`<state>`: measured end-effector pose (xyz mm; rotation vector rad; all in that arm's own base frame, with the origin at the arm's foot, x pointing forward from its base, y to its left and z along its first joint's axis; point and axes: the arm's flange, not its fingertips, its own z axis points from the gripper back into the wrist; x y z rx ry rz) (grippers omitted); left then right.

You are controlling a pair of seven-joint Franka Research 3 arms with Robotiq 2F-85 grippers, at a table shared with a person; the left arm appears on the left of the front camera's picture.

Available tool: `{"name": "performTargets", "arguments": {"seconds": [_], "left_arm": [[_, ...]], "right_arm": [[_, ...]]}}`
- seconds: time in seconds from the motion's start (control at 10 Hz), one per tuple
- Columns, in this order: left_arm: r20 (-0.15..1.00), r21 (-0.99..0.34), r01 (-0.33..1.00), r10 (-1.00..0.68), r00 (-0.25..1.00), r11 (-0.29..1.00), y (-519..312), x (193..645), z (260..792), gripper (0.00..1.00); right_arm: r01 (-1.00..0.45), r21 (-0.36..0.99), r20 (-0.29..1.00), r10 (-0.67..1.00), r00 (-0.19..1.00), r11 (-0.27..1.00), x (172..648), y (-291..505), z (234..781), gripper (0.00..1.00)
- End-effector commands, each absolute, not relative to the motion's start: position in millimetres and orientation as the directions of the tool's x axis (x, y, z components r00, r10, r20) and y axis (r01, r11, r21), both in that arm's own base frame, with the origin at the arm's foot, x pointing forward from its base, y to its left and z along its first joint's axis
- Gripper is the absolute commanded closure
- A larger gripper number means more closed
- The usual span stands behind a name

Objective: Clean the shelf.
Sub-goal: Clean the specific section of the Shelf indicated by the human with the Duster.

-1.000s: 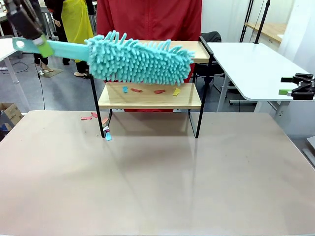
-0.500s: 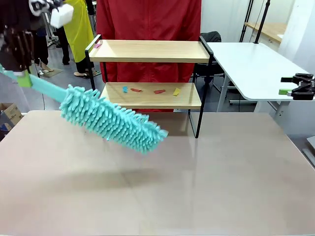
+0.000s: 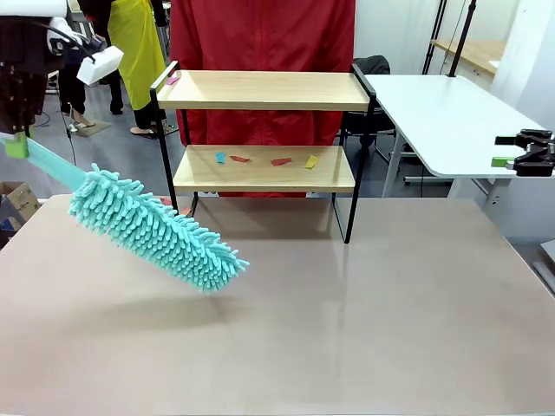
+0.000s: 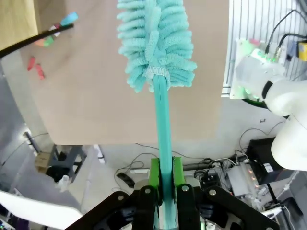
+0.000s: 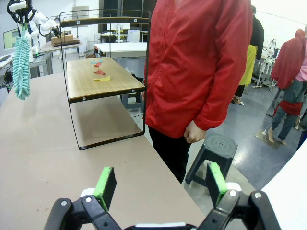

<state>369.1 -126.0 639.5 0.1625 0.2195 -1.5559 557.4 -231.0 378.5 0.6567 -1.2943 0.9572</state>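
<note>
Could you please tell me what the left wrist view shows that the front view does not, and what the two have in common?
Left wrist view: the left gripper up close, its green pads shut on either side of the duster's teal handle. Front view: the shelf with both boards, coloured scraps on the lower one, a pink scrap on the upper one, and the open right gripper at the side. Both: the duster head over the table, and scraps on the table by the shelf's foot.

1 shelf [image 3: 260,89] with 2 boards, 1 teal duster [image 3: 156,230], 4 paper scraps [image 3: 281,161] on the lower board.
</note>
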Motion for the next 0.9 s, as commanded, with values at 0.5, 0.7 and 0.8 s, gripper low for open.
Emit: {"name": "performTargets", "arguments": {"seconds": [0.5, 0.7, 0.8], "left_arm": [[-0.242, -0.037, 0.999, -0.970, -0.007, 0.002, -130.0, 366.9, 639.6, 0.87], [-0.242, -0.037, 0.999, -0.970, -0.007, 0.002, -130.0, 366.9, 639.6, 0.87], [-0.242, -0.037, 0.999, -0.970, -0.007, 0.002, -130.0, 366.9, 639.6, 0.87]], "right_arm": [[-0.870, -0.095, 0.975, 0.220, 0.016, 0.484, 558.2, -228.3, 385.4, 0.00], [-0.870, -0.095, 0.975, 0.220, 0.016, 0.484, 558.2, -228.3, 385.4, 0.00], [-0.870, -0.095, 0.975, 0.220, 0.016, 0.484, 558.2, -228.3, 385.4, 0.00]]}}
